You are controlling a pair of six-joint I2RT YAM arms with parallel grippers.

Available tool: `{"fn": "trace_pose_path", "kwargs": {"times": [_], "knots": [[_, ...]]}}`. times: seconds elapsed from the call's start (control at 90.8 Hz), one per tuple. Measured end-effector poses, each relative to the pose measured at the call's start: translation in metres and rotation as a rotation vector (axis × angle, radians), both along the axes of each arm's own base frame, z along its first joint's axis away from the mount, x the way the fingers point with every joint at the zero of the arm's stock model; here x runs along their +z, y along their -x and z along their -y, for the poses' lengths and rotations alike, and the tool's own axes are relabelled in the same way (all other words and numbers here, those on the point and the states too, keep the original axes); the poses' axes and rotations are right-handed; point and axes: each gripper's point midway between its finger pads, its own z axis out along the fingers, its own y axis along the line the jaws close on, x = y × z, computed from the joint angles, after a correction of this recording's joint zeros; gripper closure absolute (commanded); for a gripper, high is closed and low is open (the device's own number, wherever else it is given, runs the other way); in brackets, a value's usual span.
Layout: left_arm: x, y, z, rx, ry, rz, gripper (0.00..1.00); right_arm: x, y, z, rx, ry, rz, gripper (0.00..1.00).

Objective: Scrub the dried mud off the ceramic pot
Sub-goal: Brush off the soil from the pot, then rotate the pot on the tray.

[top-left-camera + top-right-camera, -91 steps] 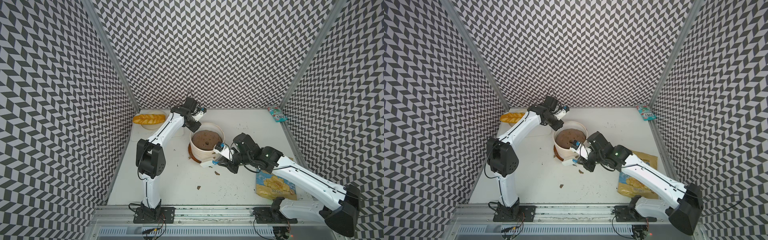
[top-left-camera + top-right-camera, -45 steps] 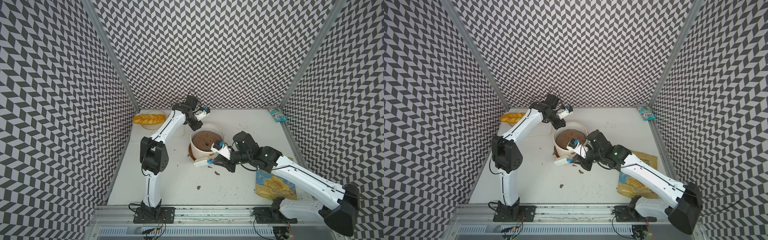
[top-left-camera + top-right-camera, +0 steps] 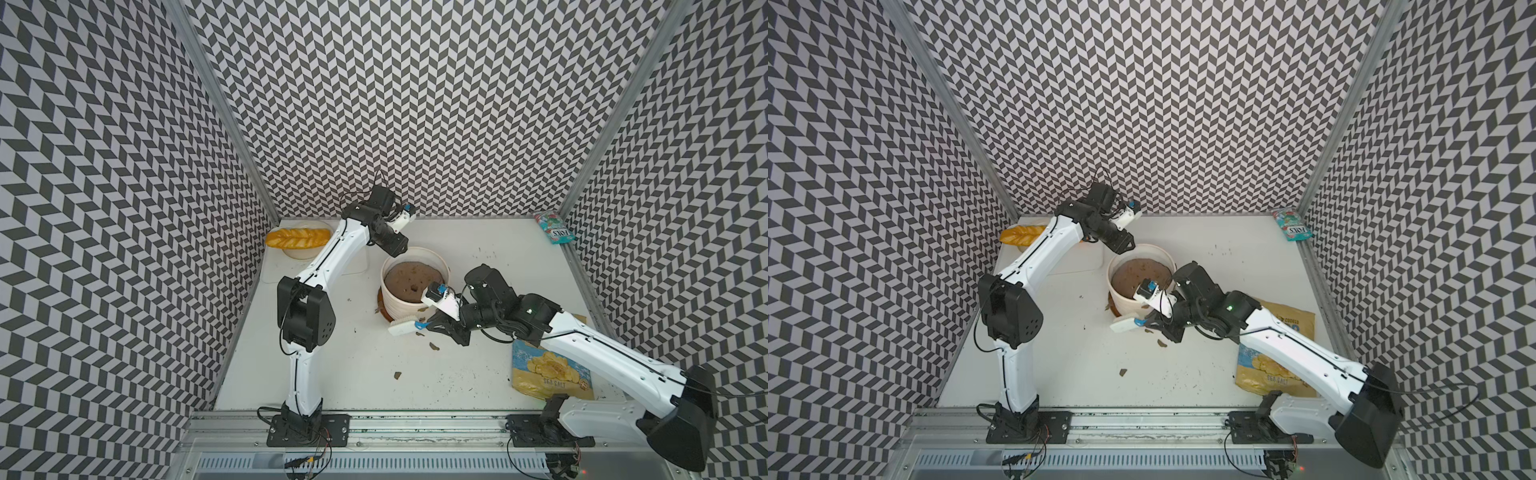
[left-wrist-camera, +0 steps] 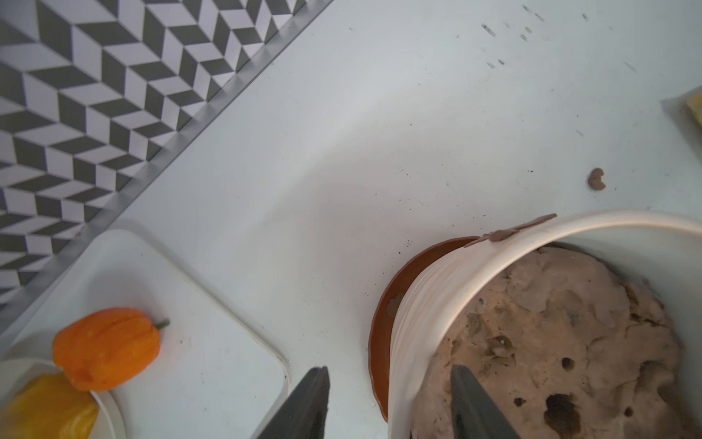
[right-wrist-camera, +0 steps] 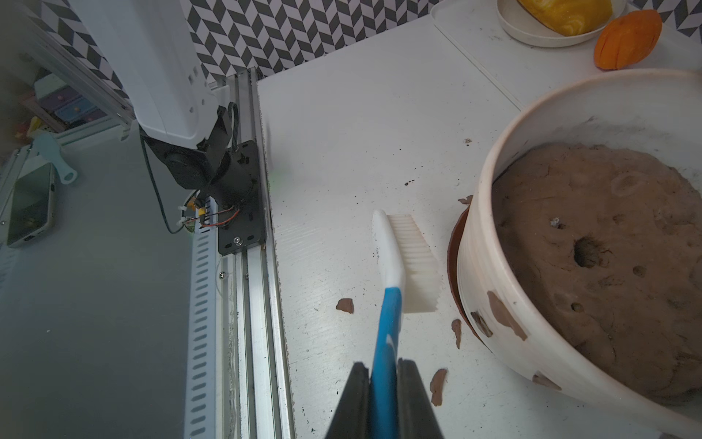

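The cream ribbed ceramic pot (image 3: 415, 250) (image 3: 1125, 305), filled with brown soil, stands on an orange saucer mid-table. Tan dried mud blotches (image 5: 505, 315) cling to its wall, and more sit at the rim (image 4: 501, 235). Loose flakes (image 5: 345, 305) (image 3: 397, 376) lie on the table. My left gripper (image 4: 387, 374) (image 3: 397, 247) is open and straddles the far rim, one finger outside and one over the soil. My right gripper (image 5: 383, 370) (image 3: 432, 326) is shut on the blue handle of a white brush (image 5: 399, 262) (image 3: 1123, 325), whose bristles face the pot's base.
A white board (image 4: 190, 323) at the back left carries an orange pepper (image 4: 106, 347) and a plate with bread (image 3: 297, 237). A chips bag (image 3: 548, 374) lies under the right arm. A candy packet (image 3: 555, 226) sits at the back right corner.
My left gripper's jaws have opened off the pot's rim. The right gripper has slid the brush a little to the left along the pot's base.
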Motion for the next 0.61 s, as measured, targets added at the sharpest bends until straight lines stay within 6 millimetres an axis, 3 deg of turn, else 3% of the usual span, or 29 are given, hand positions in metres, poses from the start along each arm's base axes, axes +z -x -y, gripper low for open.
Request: {"fn": "trace_pose_path", "kwargs": {"times": [0.187,0.319,0.606], "knots": [[0.017,0.021,-0.024,0.200,0.031,-0.015,0.46,0.007,0.003,0.002,-0.010,-0.042,0.013,1.00],[0.019,0.037,-0.040,0.330,0.043,-0.038,0.54,0.011,0.006,0.006,-0.026,-0.076,0.021,1.00],[-0.020,0.078,-0.049,0.516,-0.005,-0.169,0.54,0.016,0.013,0.009,-0.038,-0.137,0.016,1.00]]}}
